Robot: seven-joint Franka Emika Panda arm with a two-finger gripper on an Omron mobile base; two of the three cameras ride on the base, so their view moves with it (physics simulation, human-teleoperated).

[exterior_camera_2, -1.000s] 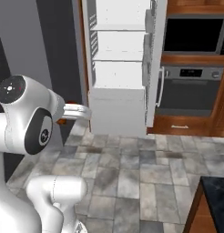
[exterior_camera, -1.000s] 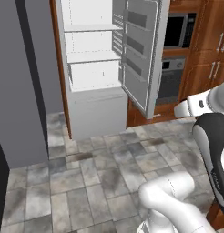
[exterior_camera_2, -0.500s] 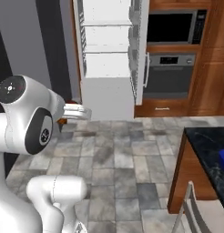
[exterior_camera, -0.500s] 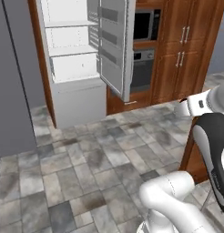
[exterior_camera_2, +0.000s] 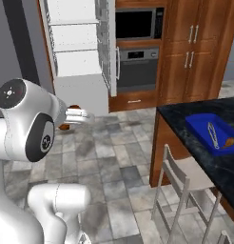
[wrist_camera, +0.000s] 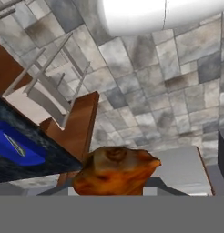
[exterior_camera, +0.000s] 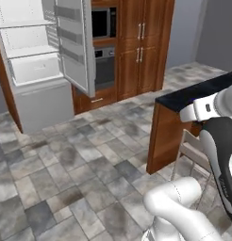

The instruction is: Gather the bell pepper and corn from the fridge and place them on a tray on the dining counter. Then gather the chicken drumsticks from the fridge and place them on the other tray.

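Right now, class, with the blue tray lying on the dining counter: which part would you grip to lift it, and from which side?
Probably the raised rim of the blue tray along the long side facing the dining counter edge, pinched from above. The tray lies flat and shallow, so only its rim offers a hold; the silver utensil lies further in.

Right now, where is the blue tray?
The shallow bright blue rectangular tray sits on the black marbled dining counter at the right of the right base view, holding a thin silver utensil and a small orange-brown piece.
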